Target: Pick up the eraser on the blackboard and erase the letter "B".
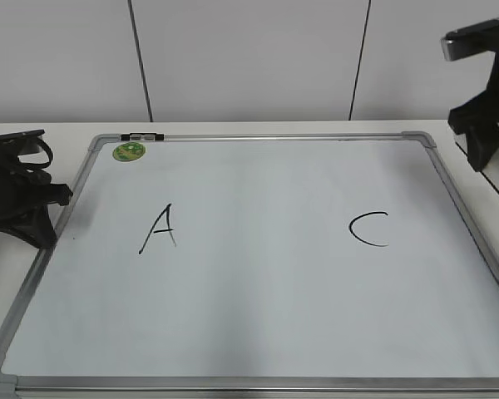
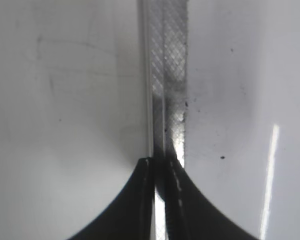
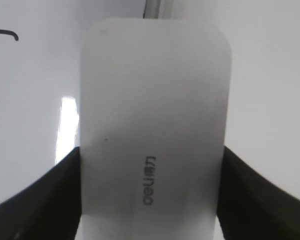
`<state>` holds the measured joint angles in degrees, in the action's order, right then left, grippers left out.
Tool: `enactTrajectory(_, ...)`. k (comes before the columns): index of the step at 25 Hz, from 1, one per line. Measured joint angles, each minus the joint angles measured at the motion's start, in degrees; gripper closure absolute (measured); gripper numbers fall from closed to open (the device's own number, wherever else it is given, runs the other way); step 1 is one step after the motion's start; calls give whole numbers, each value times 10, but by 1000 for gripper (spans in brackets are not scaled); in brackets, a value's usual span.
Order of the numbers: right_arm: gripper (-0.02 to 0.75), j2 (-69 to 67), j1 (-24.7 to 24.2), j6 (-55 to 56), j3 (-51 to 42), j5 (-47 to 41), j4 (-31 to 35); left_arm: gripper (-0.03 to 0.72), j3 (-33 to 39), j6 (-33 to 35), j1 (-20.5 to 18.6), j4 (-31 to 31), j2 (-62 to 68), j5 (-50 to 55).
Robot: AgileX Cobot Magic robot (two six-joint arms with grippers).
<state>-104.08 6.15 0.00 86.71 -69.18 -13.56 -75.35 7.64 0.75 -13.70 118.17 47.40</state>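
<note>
Two letters "A" point(image 1: 160, 229) and "C" point(image 1: 369, 229) on blackboard point(image 1: 258, 366), right hand point(image 3: 151, 190) clamping "deli" eraser point(image 3: 152, 125), left hand point(image 2: 162, 167) together.

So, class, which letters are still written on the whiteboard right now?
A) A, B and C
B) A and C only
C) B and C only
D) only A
B: the whiteboard shows the letter A on the left and the letter C on the right, with bare white surface between them.
</note>
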Motion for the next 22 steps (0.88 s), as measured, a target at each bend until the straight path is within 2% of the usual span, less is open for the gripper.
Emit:
enactTrajectory(11, 195, 12, -40, 4, -179, 179, 62, 678, 0, 0, 0, 0, 0, 0)
enactTrajectory(22, 195, -8, -63, -5, -204, 287, 110, 678, 0, 0, 0, 0, 0, 1)
